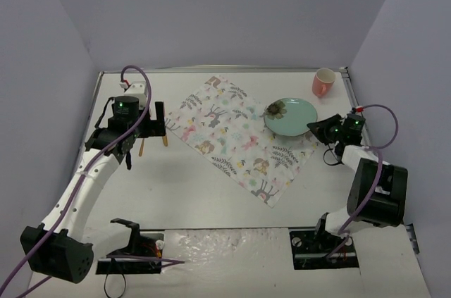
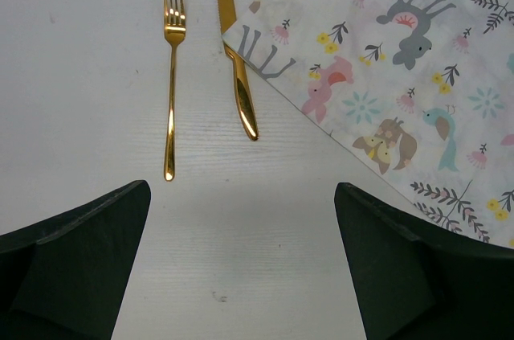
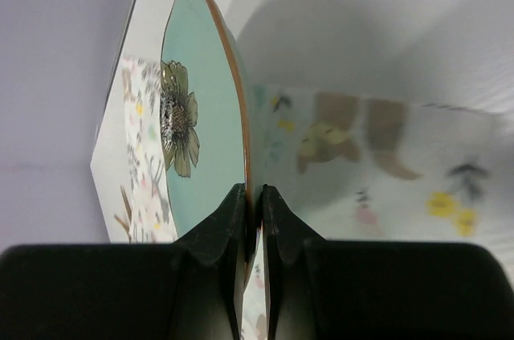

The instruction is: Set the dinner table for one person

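Note:
The white dinner table (image 1: 190,185) carries a floral placemat (image 1: 239,139) laid askew. A mint green plate (image 1: 290,116) with a flower print is held up above the mat's right corner. My right gripper (image 1: 318,129) is shut on the plate's rim (image 3: 241,155). A gold fork (image 2: 170,75) and a gold knife (image 2: 238,75) lie side by side left of the mat; the mat's corner covers part of the knife blade. My left gripper (image 1: 159,127) is open and empty, hovering just near of the cutlery, which shows in the top view (image 1: 141,146). A pink cup (image 1: 323,82) stands at the back right.
Grey walls enclose the table on the back and both sides. The table's metal edging (image 1: 346,79) runs close to the cup. Cable openings (image 1: 141,245) sit by the arm bases at the near edge.

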`<action>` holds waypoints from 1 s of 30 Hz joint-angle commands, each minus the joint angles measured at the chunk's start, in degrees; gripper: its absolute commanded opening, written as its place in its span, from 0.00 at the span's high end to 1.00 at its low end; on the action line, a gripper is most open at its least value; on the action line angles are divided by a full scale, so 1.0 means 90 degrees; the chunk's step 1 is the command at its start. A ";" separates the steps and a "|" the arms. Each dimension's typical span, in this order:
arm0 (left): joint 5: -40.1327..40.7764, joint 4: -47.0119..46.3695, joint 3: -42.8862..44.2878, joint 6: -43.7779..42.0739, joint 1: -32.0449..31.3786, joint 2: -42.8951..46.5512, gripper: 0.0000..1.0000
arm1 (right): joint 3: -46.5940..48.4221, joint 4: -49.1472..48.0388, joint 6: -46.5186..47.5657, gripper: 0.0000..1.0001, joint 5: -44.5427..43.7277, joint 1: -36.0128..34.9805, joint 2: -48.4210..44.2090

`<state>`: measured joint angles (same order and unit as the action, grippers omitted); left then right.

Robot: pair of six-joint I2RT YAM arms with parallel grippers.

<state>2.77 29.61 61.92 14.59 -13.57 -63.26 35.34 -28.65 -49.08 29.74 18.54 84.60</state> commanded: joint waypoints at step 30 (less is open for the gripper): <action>0.0005 -0.0419 0.0073 0.0078 0.0190 0.0014 0.03 | 0.1296 -0.3990 -0.0333 1.00 0.1166 -0.2968 0.2465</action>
<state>2.79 29.21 61.16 15.11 -12.59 -63.40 45.21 -50.91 -49.86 35.54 -8.27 106.32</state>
